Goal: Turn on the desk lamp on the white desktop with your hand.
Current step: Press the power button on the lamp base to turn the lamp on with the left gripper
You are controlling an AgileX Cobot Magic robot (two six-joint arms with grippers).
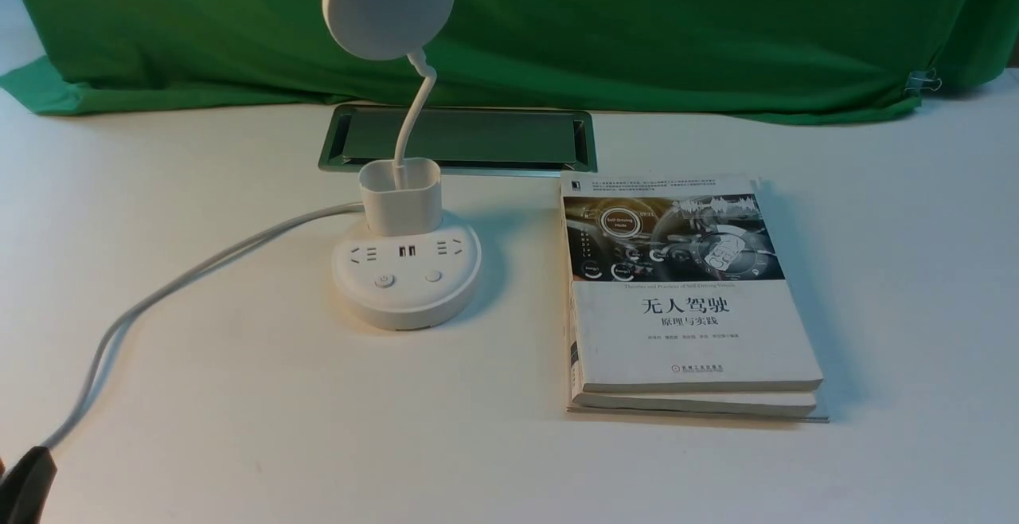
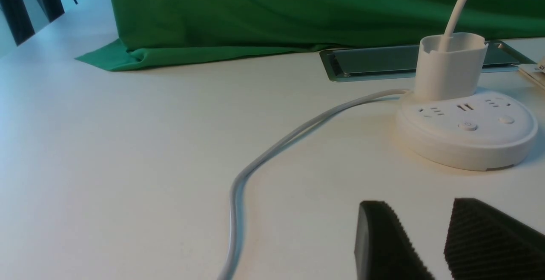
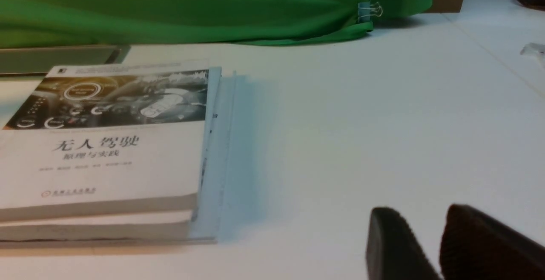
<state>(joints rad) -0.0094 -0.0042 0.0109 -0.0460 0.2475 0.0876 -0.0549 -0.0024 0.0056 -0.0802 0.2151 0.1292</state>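
In the front view, the white plastic desk lamp (image 1: pixel 406 269) with its round disc head stood on the matt white counter (image 1: pixel 239 396). It was left of the middle and toward the far edge, just in front of the rectangular metal-framed cable slot (image 1: pixel 459 140). Its thin neck rose upright from the small white cup holder (image 1: pixel 400 193), which held nothing else that showed. Two round buttons faced the near edge, and the power-marked button (image 1: pixel 384 280) was the left one. A stack of two white paperback books (image 1: pixel 685 301) lay apart from the lamp, toward the right edge. Only a black tip of the left gripper (image 1: pixel 28 472) showed at the near left corner, close to the grey power cord (image 1: pixel 159 297).

In the left wrist view, the left gripper (image 2: pixel 419 214) hung low over the counter, its jaws apart and holding nothing. The lamp's base lay ahead of it and off toward the right edge, well apart, with the power-marked button (image 2: pixel 468 126) in plain sight.

In the right wrist view, the black right gripper (image 3: pixel 419 216) showed a narrower gap. It was probably parted and gripped nothing. It faced the books (image 3: pixel 102 144), and the lamp was out of frame. The left arm looked the nearer one for the press.
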